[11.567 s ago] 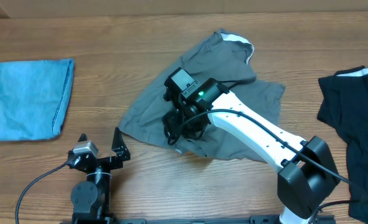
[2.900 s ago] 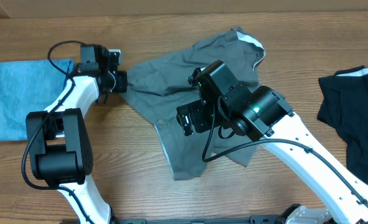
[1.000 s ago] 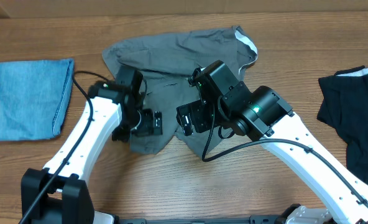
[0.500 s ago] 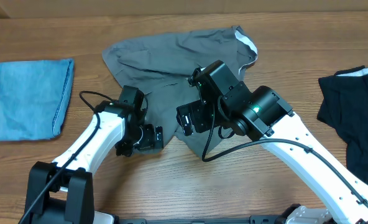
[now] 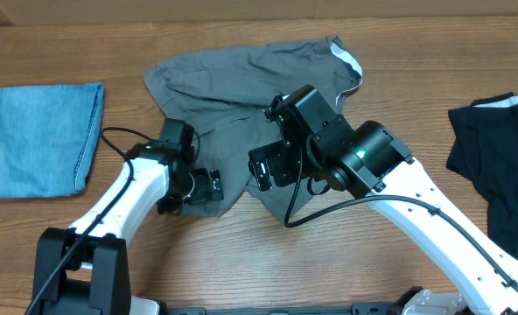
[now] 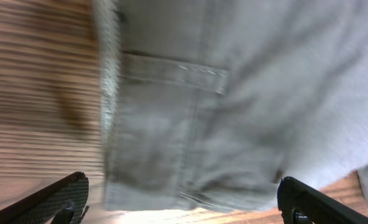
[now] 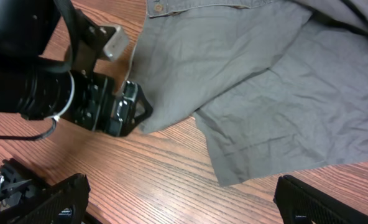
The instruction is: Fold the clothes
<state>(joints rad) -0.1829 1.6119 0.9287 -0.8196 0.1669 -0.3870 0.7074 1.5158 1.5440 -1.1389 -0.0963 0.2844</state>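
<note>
**Q:** How does the left gripper [image 5: 205,186] stand?
**A:** Its jaws are spread wide and hold nothing. In its wrist view the fingertips [image 6: 66,193] sit at the lower corners. Between them lie a seamed edge of the clothes [image 5: 241,74] and a strip of table [image 5: 241,271]. Whether the tips touch the cloth cannot be told.

**Q:** And the right gripper [image 7: 184,204]?
**A:** It is likewise spread wide, with nothing between the jaws. It hangs above one lower part of the cloth, just beside the left gripper. Its wrist view takes in the cloth's edge, bare wood and the left gripper.

**Q:** Where do the clothes lie?
**A:** They are spread, wrinkled, on the table's far middle. They are broad at the top and split into two lower parts, one under each arm. A pale lining shows at the upper right corner.

**Q:** What surrounds them?
**A:** A folded denim piece [image 5: 40,136] lies well apart at the left. A black garment [image 5: 495,149] lies well apart at the right edge.
</note>
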